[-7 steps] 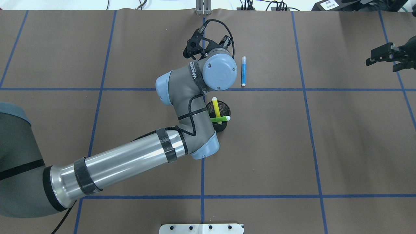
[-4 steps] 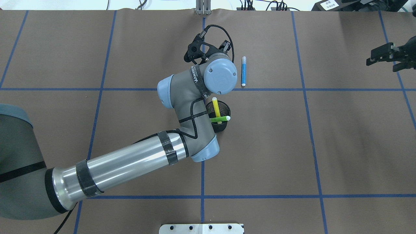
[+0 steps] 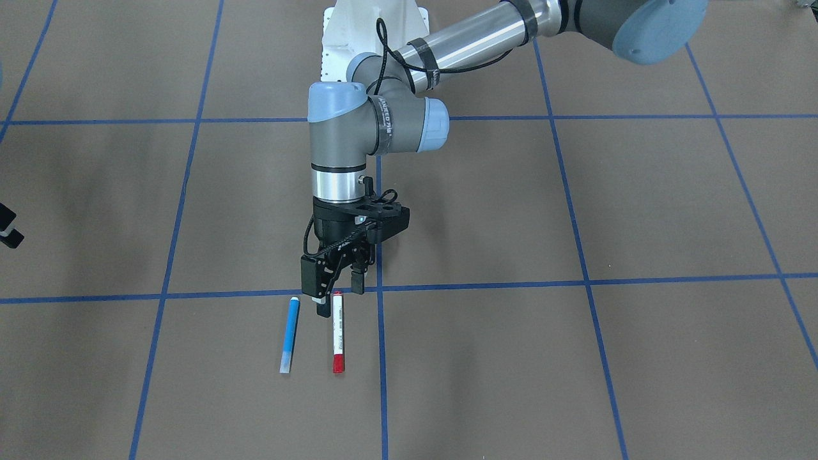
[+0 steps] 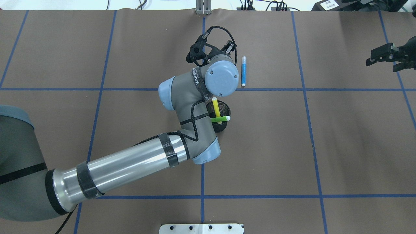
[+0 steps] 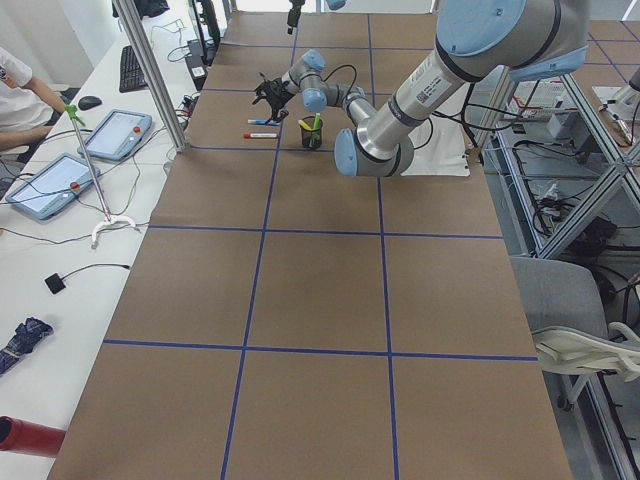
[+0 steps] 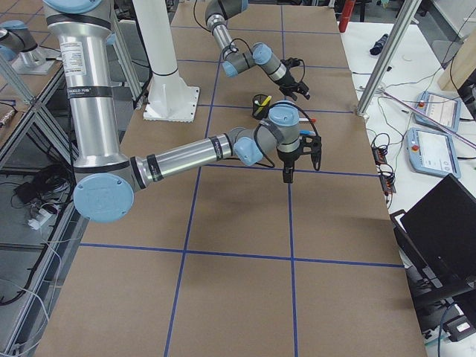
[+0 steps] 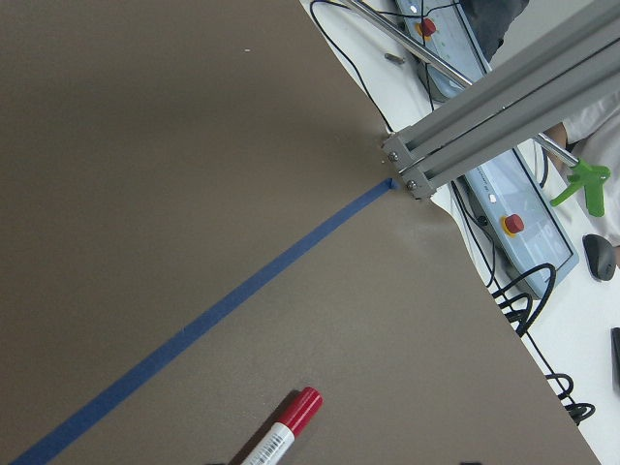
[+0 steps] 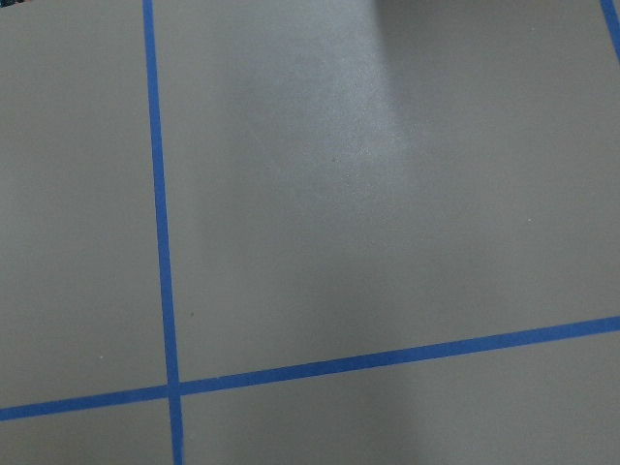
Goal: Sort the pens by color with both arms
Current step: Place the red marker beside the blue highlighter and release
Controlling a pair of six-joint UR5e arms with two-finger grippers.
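Exterior front-facing view: the left end effector (image 3: 337,292) points down at a slant with its two black fingers apart, straddling the robot-side tip of the slim white marker pen with red ends (image 3: 338,332). That pen lies flat on the brown paper-covered bench with its blue tape grid (image 3: 575,358). Its far red cap also shows at the bottom of the left wrist view.

Just beside it, on the robot's right and roughly parallel, lies the slim blue marker pen with a pale cap (image 3: 289,333), not touching it. Both pens lie just past a blue tape line on the operators' side.

Nearer the robot, in the overhead view, the small black mesh cup (image 4: 225,127) stands close against the left arm's wrist. The yellow marker pen (image 4: 215,107) and the green marker pen (image 4: 218,119) lean in it, crossing each other.

The right end effector (image 4: 381,58) hangs well apart from all of this over the bench, at the right edge of the overhead view. Its fingers appear to be apart with nothing between them, though the angle is poor.
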